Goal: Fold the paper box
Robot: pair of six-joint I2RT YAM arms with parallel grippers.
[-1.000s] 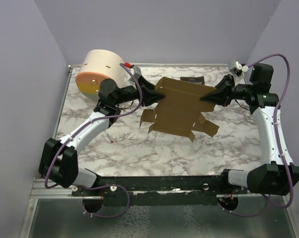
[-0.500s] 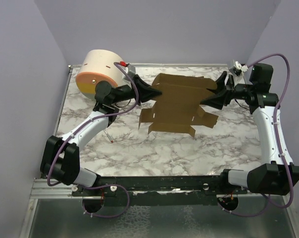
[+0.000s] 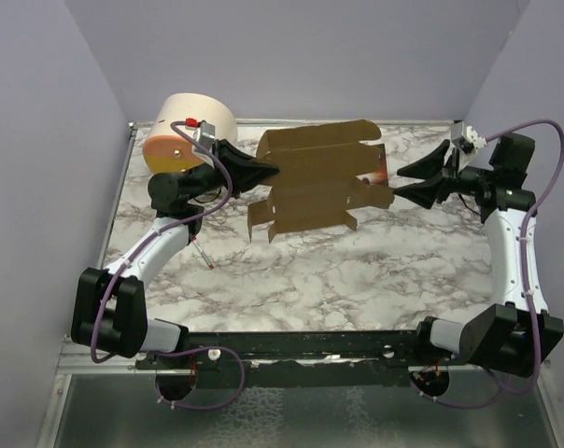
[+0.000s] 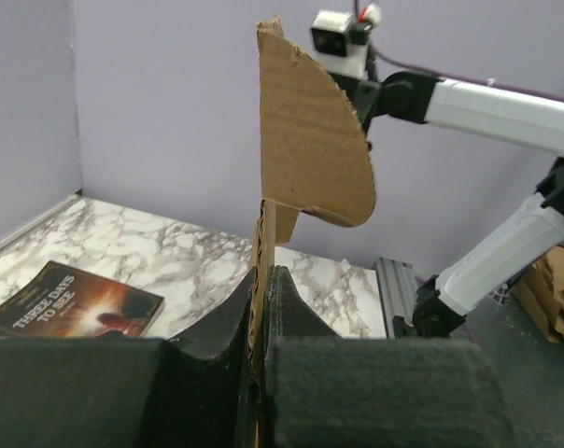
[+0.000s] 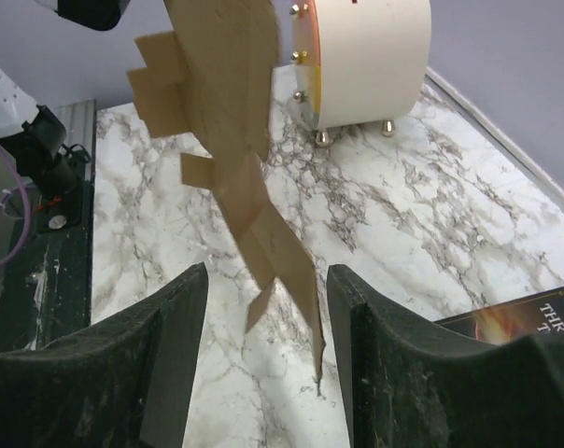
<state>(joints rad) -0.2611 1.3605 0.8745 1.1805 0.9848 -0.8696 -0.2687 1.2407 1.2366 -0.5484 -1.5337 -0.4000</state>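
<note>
The paper box is a flat brown die-cut sheet, lifted off the table and tilted up on edge. My left gripper is shut on its left edge. In the left wrist view the cardboard rises straight out of the pinched gripper. My right gripper stands open just right of the sheet's right edge. In the right wrist view the sheet's tabs hang ahead of the spread gripper, touching neither finger.
A big cream cylinder with an orange face stands at the back left, close behind the left arm. A dark paperback book lies on the marble table behind the sheet. A thin red stick lies at the left.
The left gripper closed on the sheet's left edge and lifted it up and to the left. The right gripper opened, let the sheet go and drew back to the right.
</note>
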